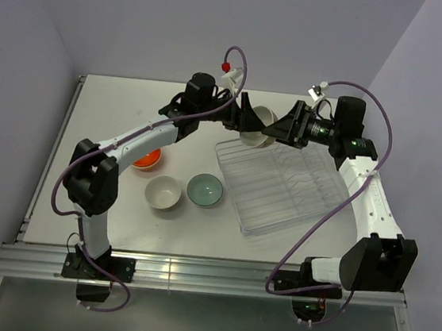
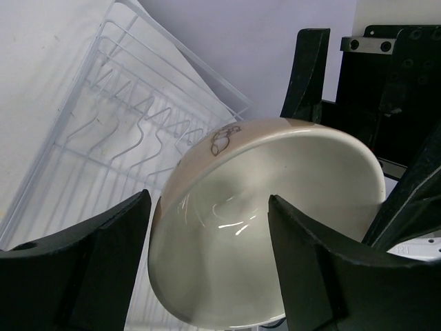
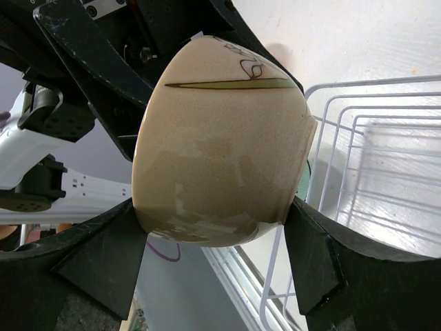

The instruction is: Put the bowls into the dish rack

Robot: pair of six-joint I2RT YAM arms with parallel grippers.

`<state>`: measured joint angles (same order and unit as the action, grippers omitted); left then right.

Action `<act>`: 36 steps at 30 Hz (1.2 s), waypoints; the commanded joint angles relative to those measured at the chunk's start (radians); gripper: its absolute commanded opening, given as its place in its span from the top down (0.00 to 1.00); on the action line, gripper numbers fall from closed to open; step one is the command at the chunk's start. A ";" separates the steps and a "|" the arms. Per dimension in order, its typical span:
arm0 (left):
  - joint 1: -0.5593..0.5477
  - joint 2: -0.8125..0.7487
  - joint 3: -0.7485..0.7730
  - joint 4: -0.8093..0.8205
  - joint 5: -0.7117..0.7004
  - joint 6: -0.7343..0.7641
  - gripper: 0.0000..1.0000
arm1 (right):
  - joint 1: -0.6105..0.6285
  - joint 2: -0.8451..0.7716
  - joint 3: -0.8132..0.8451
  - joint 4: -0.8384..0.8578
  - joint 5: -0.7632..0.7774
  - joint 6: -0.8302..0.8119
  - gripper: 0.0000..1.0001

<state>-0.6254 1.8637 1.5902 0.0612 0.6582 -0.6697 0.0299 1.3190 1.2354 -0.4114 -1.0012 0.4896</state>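
as right gripper (image 3: 215, 210) clasps cream bowl (image 3: 220, 138), left gripper (image 2: 208, 200) gapes beside.

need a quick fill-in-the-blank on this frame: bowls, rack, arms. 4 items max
1. The raised bowl between the left gripper and the right gripper is coloured ___.
2. On the table, ___ bowls stand left of the dish rack.
3. The table bowl nearest the dish rack is coloured ___.
4. The left arm partly covers a bowl coloured ___.

Missing words: cream; three; mint green; orange.
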 commanded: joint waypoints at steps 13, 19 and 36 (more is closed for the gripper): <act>0.007 -0.003 0.019 -0.029 -0.031 0.028 0.04 | -0.067 0.009 0.035 0.036 -0.004 -0.045 1.00; 0.007 -0.003 0.019 -0.049 -0.038 0.039 0.03 | -0.088 0.022 0.022 0.046 -0.014 -0.049 1.00; 0.055 -0.070 0.060 -0.150 -0.009 0.117 0.00 | -0.284 0.100 0.131 -0.317 0.027 -0.451 1.00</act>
<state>-0.5797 1.8614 1.6115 -0.0746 0.6312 -0.5945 -0.2207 1.4281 1.2808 -0.6514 -0.9508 0.1844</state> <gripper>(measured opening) 0.994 0.796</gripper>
